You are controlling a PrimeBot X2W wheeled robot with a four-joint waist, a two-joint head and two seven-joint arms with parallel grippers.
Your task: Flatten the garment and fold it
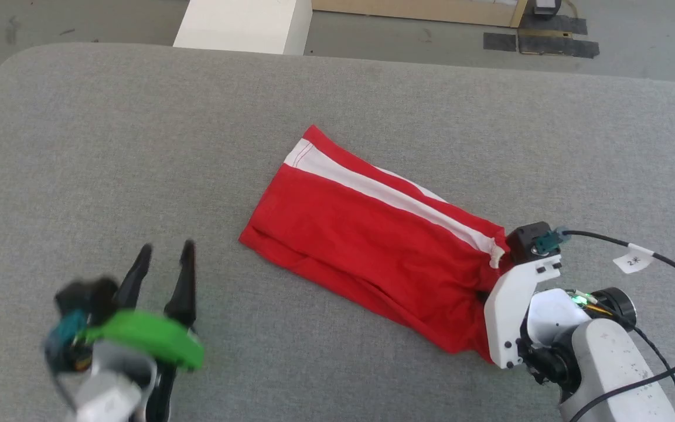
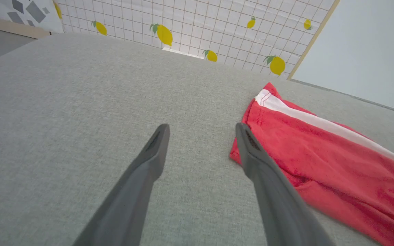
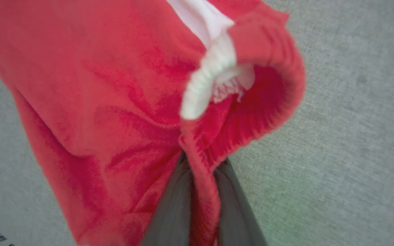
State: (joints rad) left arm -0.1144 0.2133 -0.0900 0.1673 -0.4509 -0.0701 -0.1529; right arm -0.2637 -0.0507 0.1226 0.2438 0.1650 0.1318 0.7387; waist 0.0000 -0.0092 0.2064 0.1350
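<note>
right gripper [image 3: 202, 160] pinches a thin edge fold of the garment [image 1: 367, 246] lying mid-frame; left gripper [image 1: 166, 251], lower left, gapes empty, so a one-sided pull may slip or bunch it.

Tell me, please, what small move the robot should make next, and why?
Probably bring the open left gripper to the near hem corner of the shorts and close: the right gripper is shut on the waistband, while the left hangs beside the hem, holding nothing.
</note>
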